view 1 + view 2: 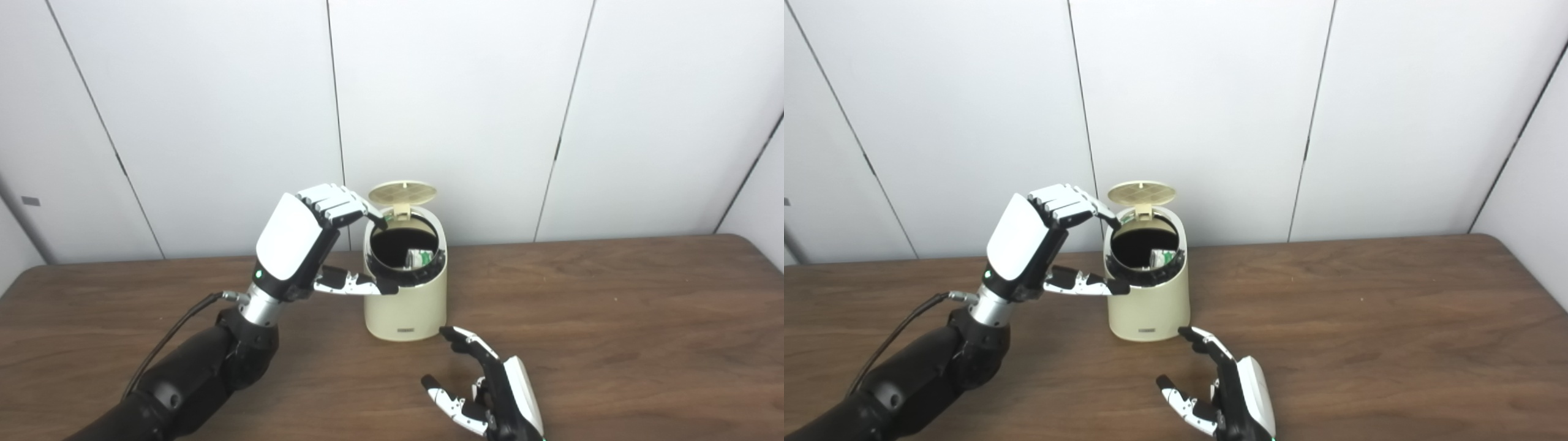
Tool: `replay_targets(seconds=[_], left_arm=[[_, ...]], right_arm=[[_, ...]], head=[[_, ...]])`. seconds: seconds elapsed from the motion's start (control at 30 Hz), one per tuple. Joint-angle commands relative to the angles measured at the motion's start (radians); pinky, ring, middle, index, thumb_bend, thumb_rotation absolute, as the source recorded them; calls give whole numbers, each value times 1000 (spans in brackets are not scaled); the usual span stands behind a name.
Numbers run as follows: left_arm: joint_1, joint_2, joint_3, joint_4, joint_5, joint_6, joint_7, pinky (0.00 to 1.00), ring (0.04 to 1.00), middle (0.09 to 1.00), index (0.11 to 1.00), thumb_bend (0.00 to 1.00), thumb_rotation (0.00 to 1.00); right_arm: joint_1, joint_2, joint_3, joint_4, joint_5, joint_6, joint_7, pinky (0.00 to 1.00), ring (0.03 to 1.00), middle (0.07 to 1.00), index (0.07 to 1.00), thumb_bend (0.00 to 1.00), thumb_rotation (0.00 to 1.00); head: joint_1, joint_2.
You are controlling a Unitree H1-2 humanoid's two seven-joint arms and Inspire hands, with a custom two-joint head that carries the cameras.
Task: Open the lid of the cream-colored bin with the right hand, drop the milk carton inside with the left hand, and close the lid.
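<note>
The cream-colored bin (405, 288) stands at the middle of the frame on the wooden surface (612, 318), its lid (403, 191) tipped up and back on its hinge so the dark mouth is clear. The milk carton (419, 258) already sits inside, its white and green top showing against the right inner wall. The left hand (306, 242) hovers at the left of the rim, fingers and thumb spread and holding nothing, which suggests a release. The right hand (490, 392) rests low at the bottom of the frame, fingers apart and empty, near the bin's base, placed to close the lid next
</note>
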Motion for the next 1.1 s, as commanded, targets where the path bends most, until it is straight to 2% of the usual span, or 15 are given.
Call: replay_targets(seconds=[0.0, 0.07, 0.1, 0.2, 0.23, 0.27, 0.33, 0.43, 0.57, 0.63, 0.8, 0.87, 0.9, 0.93, 1.07], left_arm=[[20, 30, 53, -86, -2, 1, 32, 498, 553, 554, 547, 899, 493], [94, 41, 86, -172, -89, 1, 28, 480, 530, 542, 535, 831, 468], [129, 43, 102, -210, -142, 1, 14, 467, 512, 533, 528, 762, 444], [227, 51, 149, -298, -264, 1, -44, 393, 466, 512, 531, 471, 371], [276, 51, 176, -330, -333, 1, -87, 366, 446, 505, 542, 390, 322], [326, 47, 206, -363, -421, 1, -149, 388, 475, 524, 567, 443, 409], [411, 34, 268, -415, -559, 1, -271, 403, 495, 536, 578, 468, 432], [513, 14, 349, -459, -699, 2, -438, 525, 615, 633, 671, 568, 573], [611, -27, 443, -474, -827, 6, -621, 615, 707, 730, 750, 589, 699], [647, -50, 482, -469, -860, 11, -686, 648, 735, 756, 772, 587, 730], [706, -122, 564, -450, -916, 33, -815, 690, 777, 795, 799, 659, 750], [721, -148, 586, -447, -931, 57, -854, 721, 804, 816, 821, 631, 840], [728, -162, 598, -447, -932, 74, -866, 732, 813, 818, 824, 608, 925], [735, -176, 609, -447, -931, 90, -879, 738, 818, 820, 827, 605, 965], [756, -215, 646, -436, -923, 116, -937, 752, 829, 830, 836, 601, 993]], right_arm=[[9, 1, 3, 10, 5, 30, 29, 720, 789, 801, 777, 259, 261], [9, 3, 1, 8, 11, 27, 28, 717, 790, 801, 778, 258, 261], [9, 4, -1, 9, 13, 24, 26, 714, 790, 801, 778, 260, 259], [7, -1, -2, 18, 13, -1, 14, 692, 775, 792, 771, 261, 231], [6, -4, -3, 23, 13, -16, 7, 693, 775, 792, 772, 260, 257], [5, -5, -6, 26, 16, -28, 1, 682, 767, 785, 766, 267, 237], [6, -5, -14, 20, 21, -43, -10, 679, 766, 783, 765, 269, 234], [11, -4, -36, -37, 19, -34, -15, 658, 766, 787, 764, 288, 371], [6, -16, -55, -139, -13, -37, -17, 682, 785, 805, 788, 322, 520], [-2, -19, -62, -183, -40, -32, -22, 658, 776, 802, 782, 344, 563], [-64, -49, -87, -292, -112, -8, 9, 654, 777, 804, 784, 377, 685], [-108, -80, -95, -329, -134, -8, 36, 650, 781, 819, 795, 434, 754], [-132, -99, -97, -341, -153, -6, 54, 686, 806, 835, 816, 522, 861], [-156, -119, -99, -351, -173, -6, 69, 706, 818, 843, 831, 578, 924], [-245, -165, -107, -404, -230, 32, 147, 749, 841, 860, 856, 651, 986]], head=[[0, 1], [-5, 2], [-6, 3], [-2, 2], [2, 1], [3, 3], [3, 3], [11, 4], [16, 0], [16, -1], [14, -2], [11, -4], [11, -4], [10, -2], [12, 1]])
